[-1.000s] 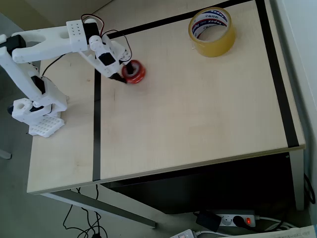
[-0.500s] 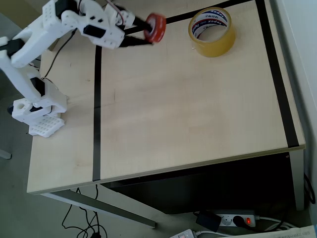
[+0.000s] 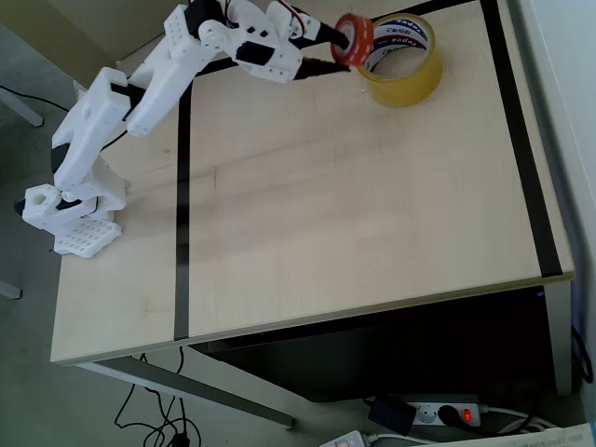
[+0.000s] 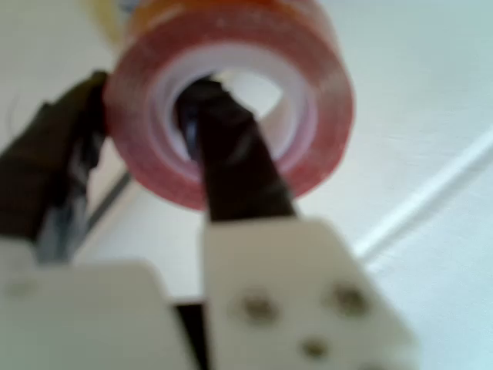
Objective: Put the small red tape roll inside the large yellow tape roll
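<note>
Since the earlier frame we carried the small red tape roll [image 3: 354,39] over, clamped in our gripper [image 3: 343,47]. It was lifted but not dropped; the large yellow tape roll [image 3: 402,67] sat just past our fingertips.

It looked like an office or lab: a pale wooden desk [image 3: 354,233], with a power strip [image 3: 438,412] and cables [image 3: 154,410] on the floor beneath it.

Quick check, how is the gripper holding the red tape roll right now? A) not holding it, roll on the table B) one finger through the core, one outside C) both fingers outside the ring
B: in the wrist view one dark finger passes through the small red tape roll's whitish core while the other presses its outer wall.
</note>
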Motion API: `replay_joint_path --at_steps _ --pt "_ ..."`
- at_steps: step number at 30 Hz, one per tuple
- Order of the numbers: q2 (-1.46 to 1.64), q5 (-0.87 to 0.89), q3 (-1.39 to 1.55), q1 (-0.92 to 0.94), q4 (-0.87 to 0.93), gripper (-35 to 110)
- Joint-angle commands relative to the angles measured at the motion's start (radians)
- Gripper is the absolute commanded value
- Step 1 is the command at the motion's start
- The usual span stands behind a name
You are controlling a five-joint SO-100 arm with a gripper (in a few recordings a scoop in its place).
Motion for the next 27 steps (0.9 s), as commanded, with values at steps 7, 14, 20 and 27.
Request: replay_joint_path --at_steps 7,14,20,27 --pt "0.015 -0.031 -0.175 -0.029 -0.133 0" --pt "-0.06 -0.031 -0.141 -0.023 -0.138 0" --pt "-0.109 -0.031 -0.144 -0.023 -0.061 15" --pt "-0.112 -0.031 -0.155 -0.015 -0.02 17"
